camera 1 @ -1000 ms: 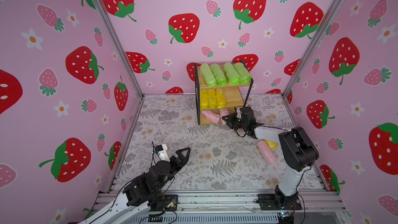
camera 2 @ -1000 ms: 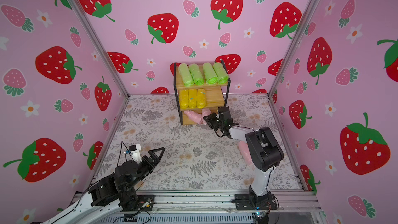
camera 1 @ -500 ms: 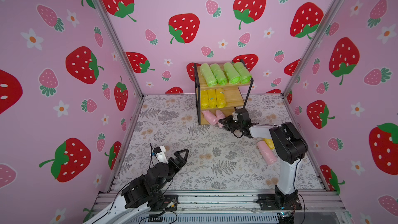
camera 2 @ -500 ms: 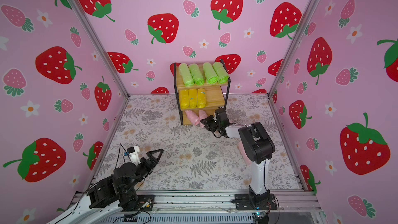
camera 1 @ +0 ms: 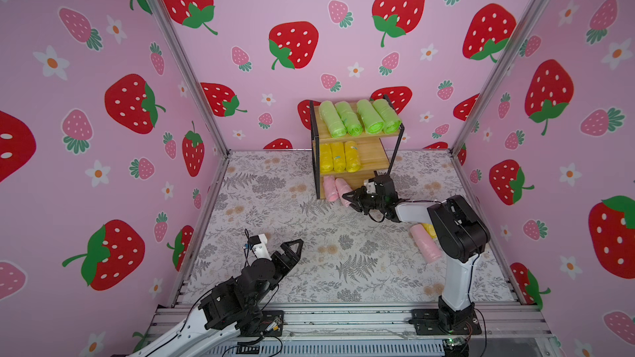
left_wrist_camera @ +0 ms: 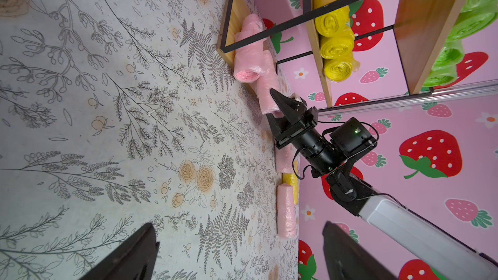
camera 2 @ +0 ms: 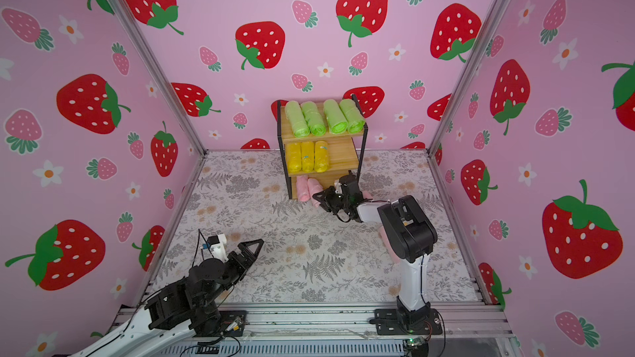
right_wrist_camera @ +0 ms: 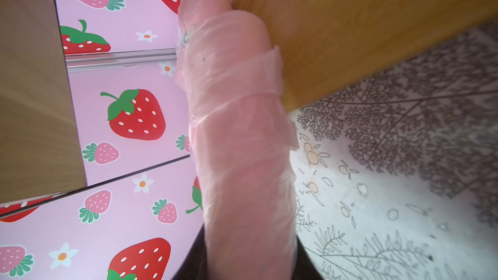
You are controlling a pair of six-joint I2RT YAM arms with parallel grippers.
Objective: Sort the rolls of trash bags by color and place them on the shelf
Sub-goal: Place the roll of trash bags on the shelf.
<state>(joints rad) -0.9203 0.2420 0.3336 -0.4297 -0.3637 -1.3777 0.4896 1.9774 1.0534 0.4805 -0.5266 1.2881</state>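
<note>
On the floral mat (camera 1: 309, 235), the right gripper (camera 1: 348, 199), clamped on a pink roll (right_wrist_camera: 237, 130) jutting past the bottom board of the shelf (camera 1: 374, 152), risks it tipping out if released; the left gripper (camera 1: 292, 250) gapes idle.

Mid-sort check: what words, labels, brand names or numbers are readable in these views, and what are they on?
No text is legible anywhere.
Blue-green stickers on the yellow rolls, middle board of the shelf: too small to read.
Small sticker on the pink roll in the right gripper: blurred, unreadable.
Strawberry walls and floral floor mat: pictures only, no writing.
</note>
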